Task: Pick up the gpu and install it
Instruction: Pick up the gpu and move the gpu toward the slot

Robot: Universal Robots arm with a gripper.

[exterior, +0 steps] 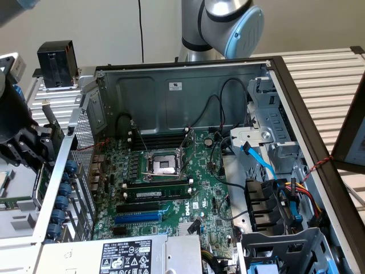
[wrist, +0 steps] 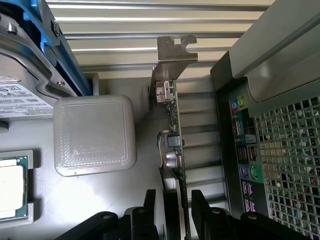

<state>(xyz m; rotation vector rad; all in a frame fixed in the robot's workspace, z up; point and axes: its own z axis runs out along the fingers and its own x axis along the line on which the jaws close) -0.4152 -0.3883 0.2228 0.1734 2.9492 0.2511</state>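
Ext cam sits high, mid range, looks down into open grey metal PC case (exterior: 171, 103) onto green motherboard (exterior: 208, 194). Wrist cam rides behind black fingers (wrist: 201, 210), v. close, facing along them. Both views share perforated grey metal case wall (wrist: 290, 165), just beside fingers.

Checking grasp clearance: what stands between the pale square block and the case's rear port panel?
In the wrist view, the gpu stands edge-on between the block and the port panel, straddled by the open gripper.
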